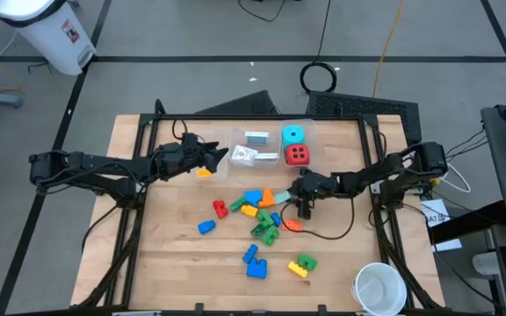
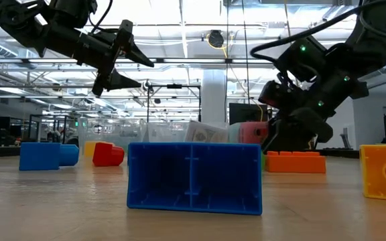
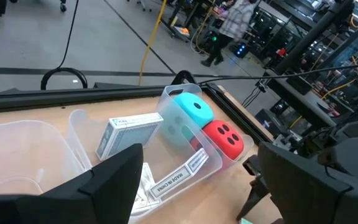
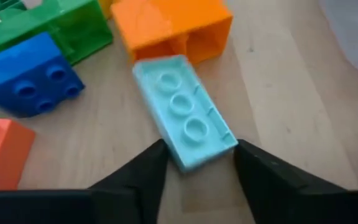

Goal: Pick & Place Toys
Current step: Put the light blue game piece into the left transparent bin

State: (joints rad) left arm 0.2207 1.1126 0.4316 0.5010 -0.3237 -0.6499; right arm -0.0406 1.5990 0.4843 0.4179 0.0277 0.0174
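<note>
Right gripper (image 4: pixel 196 163): I am straddling, fingers parted, the pale cyan brick (image 4: pixel 184 112) at frame centre, against the orange brick (image 4: pixel 171 26). Risk: brick twisting, slipping out on closing.

Bare tabletop (image 1: pixel 174 263) open along the near left, bricks (image 1: pixel 257 211) crowded at centre, clear bins (image 1: pixel 266 149) blocking the far middle, white cup (image 1: pixel 379 287) at the near right corner, right pincer (image 1: pixel 305 211) low among the bricks, straddling a pale blue brick (image 4: pixel 184 111), left pincer (image 1: pixel 222 156) spread just beside the bins
</note>
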